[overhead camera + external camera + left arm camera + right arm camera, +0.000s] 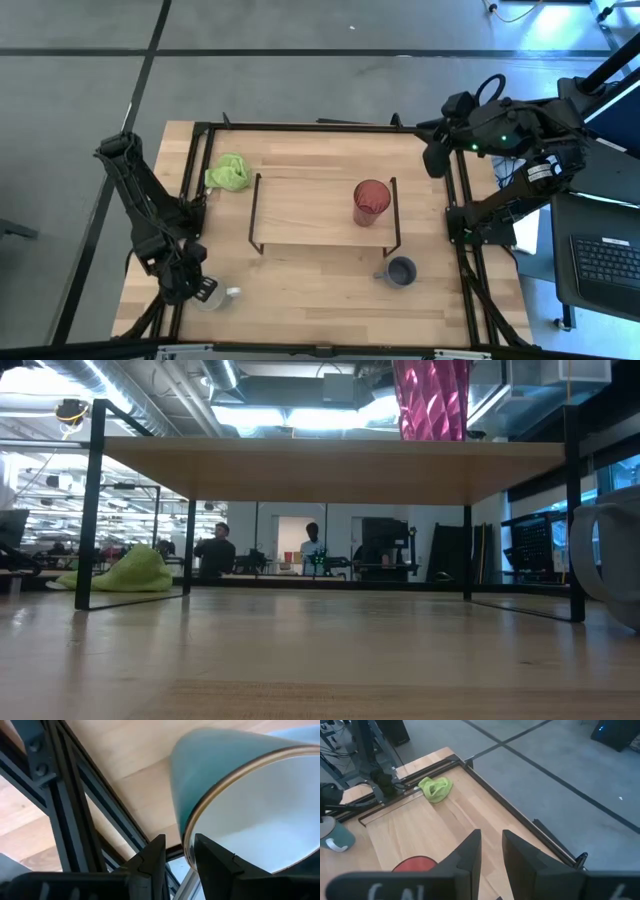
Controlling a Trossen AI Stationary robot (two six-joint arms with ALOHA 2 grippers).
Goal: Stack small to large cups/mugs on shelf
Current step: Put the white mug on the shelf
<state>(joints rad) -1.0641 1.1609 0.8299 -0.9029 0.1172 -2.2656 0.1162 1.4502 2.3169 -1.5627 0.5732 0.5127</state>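
The red tumbler (371, 202) stands upright on the right part of the shelf (315, 215), a light-wood board on thin black legs. The grey-blue mug (401, 272) stands on the tabletop just near of the shelf's right end, handle toward the left. The white mug (218, 297) is at the table's near left corner, between the fingers of my left gripper (203, 288), which is not shut on it. My right gripper (435, 160) hangs raised over the table's far right edge, its fingers close together and touching nothing. My left gripper (180, 857) is around the white mug's rim (189, 837), with one finger (150, 862) outside the wall and the other (215, 867) inside the mouth. The mug rests on the table.
A green cloth lump (228, 172) lies by the shelf's far left leg. A black frame rail (190, 200) runs along the table's edges, close beside the left gripper. Bare wood lies under the shelf (330, 470) and along the near edge. People stand far off in the room behind.
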